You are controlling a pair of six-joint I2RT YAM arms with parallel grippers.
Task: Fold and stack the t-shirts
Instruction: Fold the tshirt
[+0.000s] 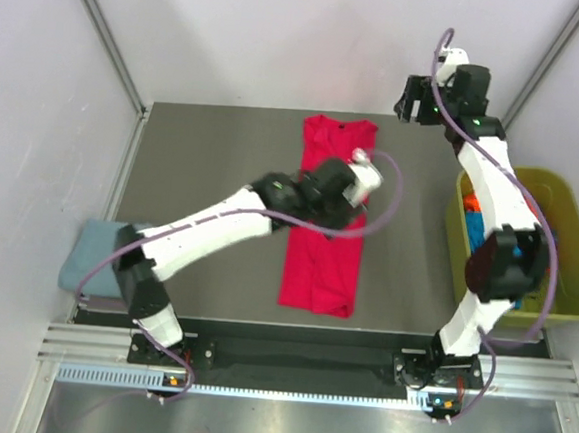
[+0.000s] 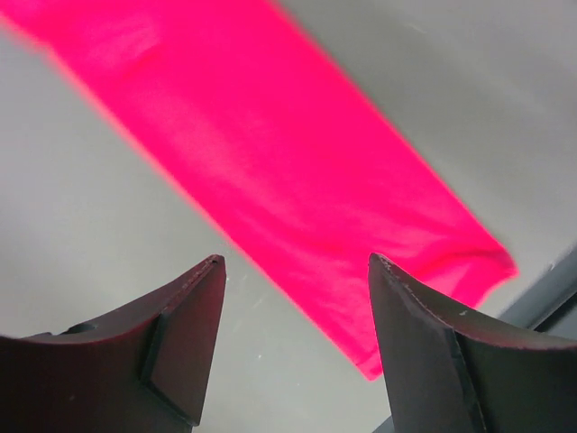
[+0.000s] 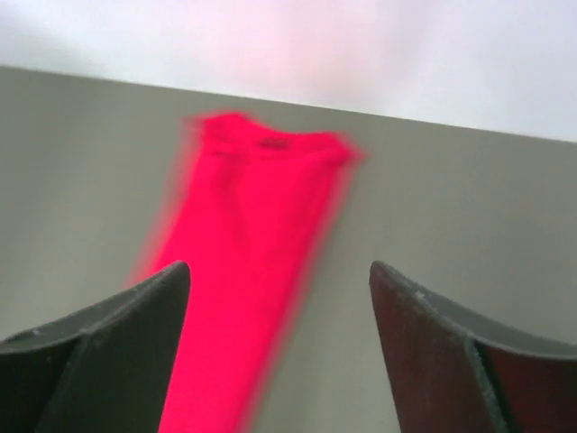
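The crimson red t-shirt [image 1: 324,249] lies on the table as a long narrow strip, collar at the far end. My left gripper [image 1: 337,204] hangs above its middle, open and empty. In the left wrist view the left gripper [image 2: 295,257] frames a long edge of the red t-shirt [image 2: 270,144], near its hem end. My right gripper [image 1: 414,101] is raised high at the far right, open and empty. The right gripper [image 3: 279,263] looks down on the blurred red t-shirt [image 3: 252,225]. A folded grey-blue t-shirt [image 1: 91,251] rests at the table's left edge.
An olive-green bin [image 1: 568,248] stands off the table's right side, with orange and turquoise cloth [image 1: 470,216] inside, partly hidden by the right arm. White walls close in the left, far and right sides. A metal rail [image 1: 288,362] runs along the near edge.
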